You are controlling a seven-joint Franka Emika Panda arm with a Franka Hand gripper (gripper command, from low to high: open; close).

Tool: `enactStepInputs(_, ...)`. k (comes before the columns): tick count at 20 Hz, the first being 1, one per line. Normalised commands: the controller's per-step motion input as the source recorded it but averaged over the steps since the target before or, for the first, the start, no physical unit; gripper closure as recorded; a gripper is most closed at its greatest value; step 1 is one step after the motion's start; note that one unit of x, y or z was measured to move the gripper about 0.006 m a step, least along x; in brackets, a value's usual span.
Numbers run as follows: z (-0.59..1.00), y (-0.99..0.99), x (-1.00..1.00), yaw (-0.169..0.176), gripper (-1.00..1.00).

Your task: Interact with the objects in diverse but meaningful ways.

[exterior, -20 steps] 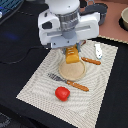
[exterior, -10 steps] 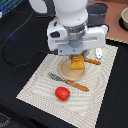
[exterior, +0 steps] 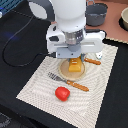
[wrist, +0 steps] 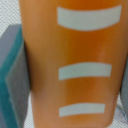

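An orange-yellow ridged block (exterior: 75,65) is held in my gripper just above a round tan plate (exterior: 63,74) in the middle of the striped placemat. My gripper (exterior: 75,58) is directly above it, reaching down around it. In the wrist view the block (wrist: 75,65) fills the picture, with pale ridges across its face. A grey and teal finger pad (wrist: 12,75) presses one side and a dark pad edge (wrist: 123,95) touches the other, so the jaws look shut on the block. A red tomato (exterior: 62,93) lies on the mat, nearer the camera than the plate.
An orange-handled fork (exterior: 67,81) lies in front of the plate, and an orange-handled knife (exterior: 93,61) lies at the exterior view's right. A grey pot (exterior: 96,14) and a pale bowl (exterior: 124,19) stand behind. The placemat (exterior: 42,95) rests on a black table with a cable at the exterior view's left.
The arm has shifted a little toward the exterior view's right and come lower, carrying the block down toward the plate. Tomato, fork and knife have not moved.
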Motion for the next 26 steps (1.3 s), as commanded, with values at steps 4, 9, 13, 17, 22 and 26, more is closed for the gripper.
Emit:
enactStepInputs(4, 0.00, 0.08, 0.49, -0.019, 1.00)
enactStepInputs(9, -0.01, 0.05, 0.51, -0.024, 1.00)
enactStepInputs(13, 0.00, 0.00, 0.28, -0.038, 1.00)
enactStepInputs(17, 0.00, 0.00, 0.16, -0.024, -1.00)
enactStepInputs(22, 0.10, 0.11, 0.01, -0.002, -1.00)
enactStepInputs(26, 0.26, 0.18, 0.00, 0.000, -1.00)
